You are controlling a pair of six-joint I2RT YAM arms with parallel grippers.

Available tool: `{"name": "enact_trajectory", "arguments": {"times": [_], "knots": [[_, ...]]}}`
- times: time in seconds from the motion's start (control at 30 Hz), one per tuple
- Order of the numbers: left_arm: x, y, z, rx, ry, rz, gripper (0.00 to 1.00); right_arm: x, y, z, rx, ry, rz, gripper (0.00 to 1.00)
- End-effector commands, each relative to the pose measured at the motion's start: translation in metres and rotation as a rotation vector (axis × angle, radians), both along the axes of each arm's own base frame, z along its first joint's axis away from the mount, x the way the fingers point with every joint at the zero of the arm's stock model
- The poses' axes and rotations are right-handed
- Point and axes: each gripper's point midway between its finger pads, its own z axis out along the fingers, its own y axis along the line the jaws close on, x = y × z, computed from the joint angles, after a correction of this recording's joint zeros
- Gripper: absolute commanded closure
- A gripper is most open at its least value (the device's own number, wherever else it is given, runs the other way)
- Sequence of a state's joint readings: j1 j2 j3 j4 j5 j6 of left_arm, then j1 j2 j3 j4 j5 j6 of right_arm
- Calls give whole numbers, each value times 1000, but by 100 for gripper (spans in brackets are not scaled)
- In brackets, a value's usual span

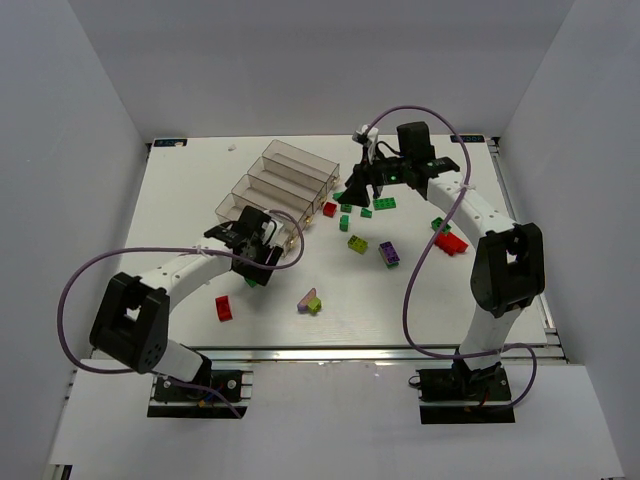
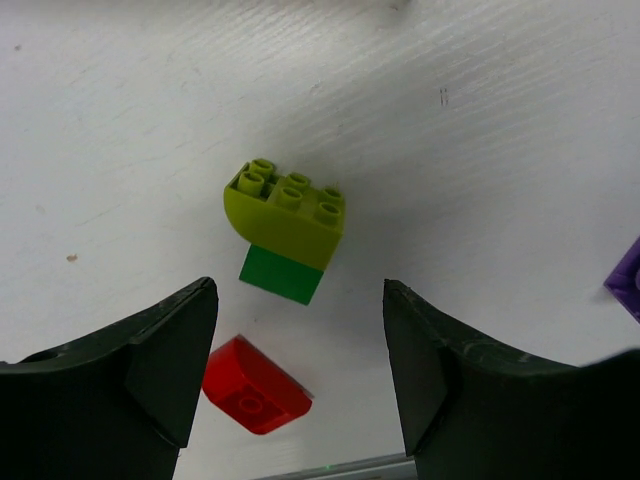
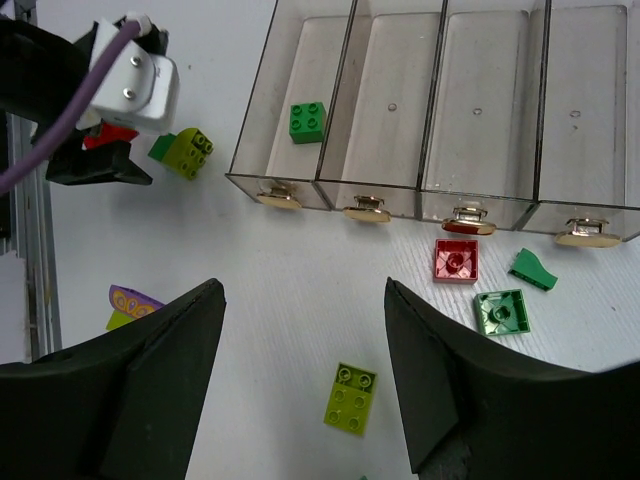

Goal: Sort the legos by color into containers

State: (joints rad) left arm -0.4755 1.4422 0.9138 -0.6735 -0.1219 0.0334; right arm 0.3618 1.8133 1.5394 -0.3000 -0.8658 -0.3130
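The left pincer (image 2: 298, 335) stood wide open above the white table (image 2: 480, 120) and had hold of nothing. Just ahead of its fingertips lay a rounded lime brick (image 2: 287, 212), which sat on top of a green brick (image 2: 281, 275). Both were clear of the fingers. A rounded red brick (image 2: 254, 385) lay lower in the gap, close to the finger on the left of that view. A purple piece (image 2: 628, 280) showed at the right edge.

The right pincer (image 3: 305, 330) was also wide open and empty, and it hung above the table in front of the containers (image 3: 437, 190). These were four clear bins, joined side by side. One green square brick (image 3: 307, 122) lay inside the bin at the left end of the row, as the right wrist camera saw it.

On the table, near the front of the bins, lay a flat red brick (image 3: 456, 261), a flat green brick (image 3: 500, 311) and a dark green curved piece (image 3: 531, 268). A lime brick (image 3: 350, 397) lay closer to the right pincer. In the top view a purple brick (image 1: 389, 253) and a larger red brick (image 1: 450, 242) lay well apart from the containers, near the right arm.
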Motion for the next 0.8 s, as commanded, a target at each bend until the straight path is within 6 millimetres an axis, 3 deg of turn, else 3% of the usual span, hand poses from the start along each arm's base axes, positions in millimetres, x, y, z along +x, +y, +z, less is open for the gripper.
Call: {"name": "enact_trajectory", "arguments": {"times": [0.0, 0.17, 0.57, 0.67, 0.7, 0.77], "knots": [[4, -6, -13, -5, -10, -87, 23, -2, -3, 26, 38, -48, 3, 30], [-2, -2, -32, 26, 30, -105, 27, -1, -6, 27, 41, -46, -3, 29], [9, 1, -40, 40, 11, -103, 40, -5, -6, 29, 49, -45, -2, 29], [11, 2, -36, 43, -1, -91, 54, -7, -8, 29, 46, -45, -1, 29], [12, 1, -30, 36, -12, -84, 70, -9, -8, 27, 41, -37, 4, 29], [16, -3, -18, 6, -39, -60, 82, -15, -6, 26, 39, -33, 24, 29]]}}
